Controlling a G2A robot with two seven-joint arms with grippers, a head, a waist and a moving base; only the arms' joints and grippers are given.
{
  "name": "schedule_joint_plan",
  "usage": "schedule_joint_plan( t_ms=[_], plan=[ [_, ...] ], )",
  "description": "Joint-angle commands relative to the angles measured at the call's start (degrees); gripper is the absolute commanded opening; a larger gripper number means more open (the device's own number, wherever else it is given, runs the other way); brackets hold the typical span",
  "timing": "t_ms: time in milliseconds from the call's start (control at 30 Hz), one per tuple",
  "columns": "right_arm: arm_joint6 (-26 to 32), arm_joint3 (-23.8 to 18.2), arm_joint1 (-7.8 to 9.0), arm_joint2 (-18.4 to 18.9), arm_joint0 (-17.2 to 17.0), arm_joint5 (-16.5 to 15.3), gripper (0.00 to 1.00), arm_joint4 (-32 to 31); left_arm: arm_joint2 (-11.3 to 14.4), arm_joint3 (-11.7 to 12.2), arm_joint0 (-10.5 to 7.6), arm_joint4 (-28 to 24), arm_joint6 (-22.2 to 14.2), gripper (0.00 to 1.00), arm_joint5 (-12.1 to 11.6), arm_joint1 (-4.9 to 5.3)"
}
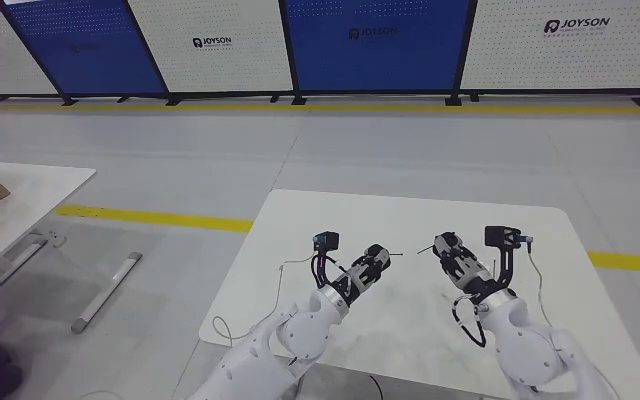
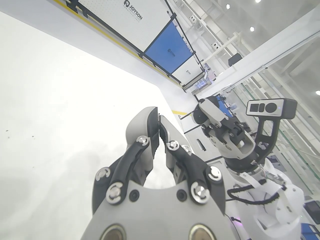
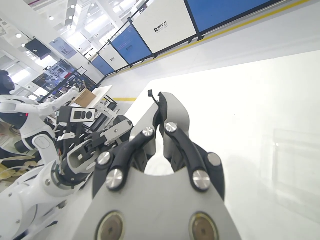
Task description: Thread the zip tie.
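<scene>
Zip tie [image 3: 150,92] set, entries by descending size. Partition panels [image 1: 380,45]: blue and white, standing in a row along the far side of the floor behind a yellow floor line. Table [image 1: 400,215]: white, rounded corners, at centre, with both arms raised above its near half. Second table [image 1: 40,190]: white, at far left, well apart from the first. Left gripper [image 2: 159,119]: over the near-centre of the table, pointing right, finger pads pressed together with no gap between them; in the top view a thin dark strip juts from its tip toward the other gripper. Right gripper [image 3: 158,99]: just right of the left one, pointing left toward it, fingers pinched narrow on the black strap. The two tips face each other, near but apart. Zip tie, detail: black, thin, held off the table in the right gripper; its small square head stands just clear of the right fingertips, the strap running back between the pads; the left gripper holds a separate thin black piece, with a clear gap between the free ends.
</scene>
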Motion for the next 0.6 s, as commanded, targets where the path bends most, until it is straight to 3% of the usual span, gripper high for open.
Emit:
schedule_joint_plan(
  t_ms=[0,233,433,567],
  plan=[
    [0.0,0.0,0.0,0.0,0.0,-0.01,0.0,0.0,0.0,0.0,0.0,0.0,0.0,0.0,0.0,0.0],
    [0.0,0.0,0.0,0.0,0.0,-0.01,0.0,0.0,0.03,0.04,0.09,-0.5,-0.53,0.0,-0.17,-0.04],
    [-1.46,1.44,-0.18,-0.53,0.15,1.56,0.0,-2.21,-1.61,-1.76,0.73,-3.55,-8.58,0.0,-2.99,0.53],
    [1.84,4.3,-0.59,-1.51,1.53,-1.48,0.0,3.28,-2.23,-2.04,1.01,-3.57,-8.68,0.0,-2.94,0.66]
  ],
)
